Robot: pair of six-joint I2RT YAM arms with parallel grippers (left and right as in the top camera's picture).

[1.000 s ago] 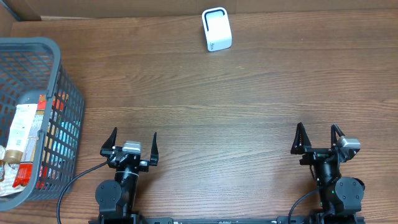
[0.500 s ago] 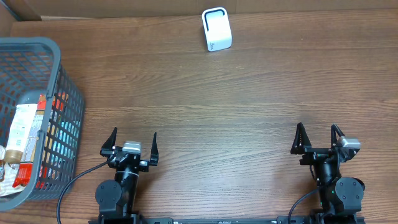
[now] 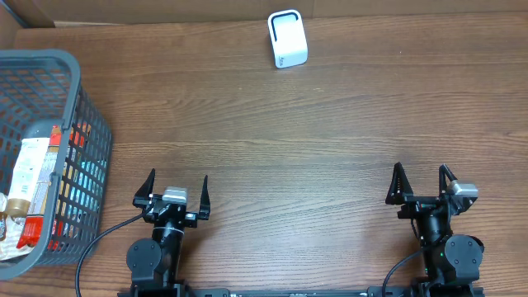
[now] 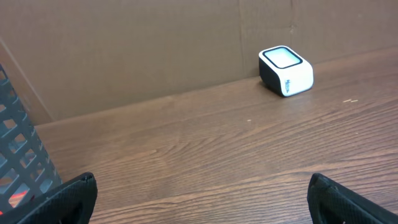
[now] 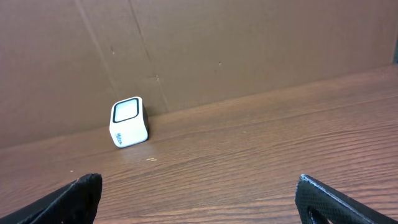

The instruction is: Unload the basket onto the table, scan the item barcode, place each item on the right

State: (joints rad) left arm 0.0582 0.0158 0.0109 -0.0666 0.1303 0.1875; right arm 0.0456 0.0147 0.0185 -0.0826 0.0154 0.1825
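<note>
The left gripper (image 3: 178,178) and right gripper (image 3: 421,170) are being held spread wide at seven and five o'clock; the scanner (image 3: 288,39) is being shown at twelve.

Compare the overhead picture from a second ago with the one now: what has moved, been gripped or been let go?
Nothing has visibly changed. The left gripper and the right gripper stay open and empty at the near side. The white scanner stands where it was at the far side, and the grey basket with its packages stays on the left.
</note>
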